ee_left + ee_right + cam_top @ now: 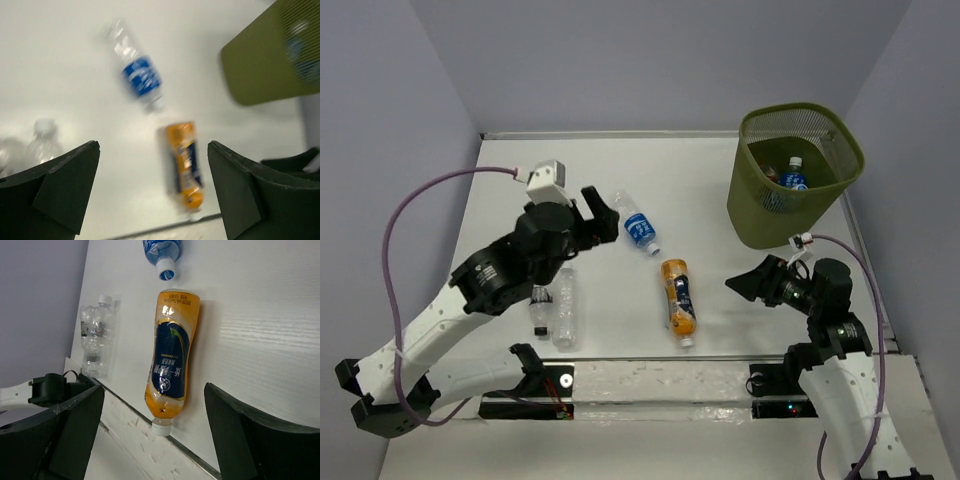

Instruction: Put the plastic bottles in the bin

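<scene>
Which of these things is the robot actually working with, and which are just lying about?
Part of the job: blue-labelled bottle, orange bottle, clear bottle, small dark-labelled bottle, binned bottle, bin.
Just there: purple cable, table.

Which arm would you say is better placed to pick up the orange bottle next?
Right: its open hand points straight at the orange bottle, and it sits nearer the bin.

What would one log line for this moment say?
left fingers open | right fingers open | orange bottle lying on table | bin holds bottles
</scene>
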Controlling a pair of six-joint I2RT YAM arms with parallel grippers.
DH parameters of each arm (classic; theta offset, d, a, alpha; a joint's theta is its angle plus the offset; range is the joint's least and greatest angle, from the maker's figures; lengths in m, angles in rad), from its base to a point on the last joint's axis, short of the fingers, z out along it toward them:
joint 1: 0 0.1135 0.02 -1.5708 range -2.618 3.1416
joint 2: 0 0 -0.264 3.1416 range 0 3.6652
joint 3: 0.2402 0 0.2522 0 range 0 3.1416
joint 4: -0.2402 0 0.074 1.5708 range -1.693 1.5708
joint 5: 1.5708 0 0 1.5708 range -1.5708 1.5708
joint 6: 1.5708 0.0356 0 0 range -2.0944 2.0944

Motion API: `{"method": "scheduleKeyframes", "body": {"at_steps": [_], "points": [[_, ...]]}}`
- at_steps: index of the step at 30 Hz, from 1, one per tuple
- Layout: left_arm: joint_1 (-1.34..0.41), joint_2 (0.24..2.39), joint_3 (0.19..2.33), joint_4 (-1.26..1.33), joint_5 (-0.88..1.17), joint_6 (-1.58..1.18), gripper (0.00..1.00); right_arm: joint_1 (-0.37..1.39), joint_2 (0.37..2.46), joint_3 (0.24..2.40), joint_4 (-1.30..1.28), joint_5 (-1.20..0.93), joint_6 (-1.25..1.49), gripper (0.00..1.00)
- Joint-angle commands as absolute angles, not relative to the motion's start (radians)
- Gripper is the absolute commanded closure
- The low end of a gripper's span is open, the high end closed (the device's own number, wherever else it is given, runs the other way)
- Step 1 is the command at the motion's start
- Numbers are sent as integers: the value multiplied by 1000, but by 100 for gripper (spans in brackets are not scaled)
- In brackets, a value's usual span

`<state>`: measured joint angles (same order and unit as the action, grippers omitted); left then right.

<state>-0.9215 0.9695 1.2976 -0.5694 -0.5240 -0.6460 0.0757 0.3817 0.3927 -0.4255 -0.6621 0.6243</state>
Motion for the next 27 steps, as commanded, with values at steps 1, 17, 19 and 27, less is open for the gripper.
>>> {"method": "scheduleKeyframes", "body": {"at_steps": [1, 17, 19, 27], "points": [[-914, 957, 1122, -998, -456, -932, 1, 135, 448, 397, -262, -640, 644, 13], [-790, 977, 838, -1031, -396, -976, 1, 613, 767, 443, -12, -233, 655, 10], [-698, 999, 809, -971, -385, -937, 1, 614, 802, 457, -11, -221, 638, 10], [-575, 1095, 790, -842, -350, -835, 1, 656, 1010, 526, 11, -155, 580, 1]]}}
